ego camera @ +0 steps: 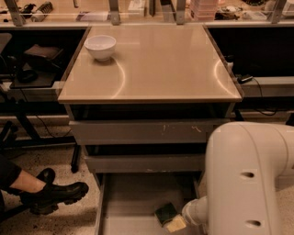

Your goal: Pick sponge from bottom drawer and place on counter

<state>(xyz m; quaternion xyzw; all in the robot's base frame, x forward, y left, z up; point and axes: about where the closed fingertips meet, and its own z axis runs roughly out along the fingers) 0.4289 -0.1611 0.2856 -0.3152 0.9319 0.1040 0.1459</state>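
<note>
The sponge (165, 213), a small dark green pad, lies on the floor of the pulled-out bottom drawer (133, 197), near its front right. My gripper (177, 223) reaches down into the drawer from the right; its white tip is right against the sponge's lower right edge. The big white arm (248, 179) fills the lower right and hides the drawer's right side. The beige-tan counter (161, 64) lies above the drawers.
A white bowl (100, 47) stands on the counter's back left corner. Two grey drawers (147, 131) with scratched fronts sit above the bottom one. A person's black boot (55, 195) rests on the floor at left. A cluttered shelf (138, 9) runs behind.
</note>
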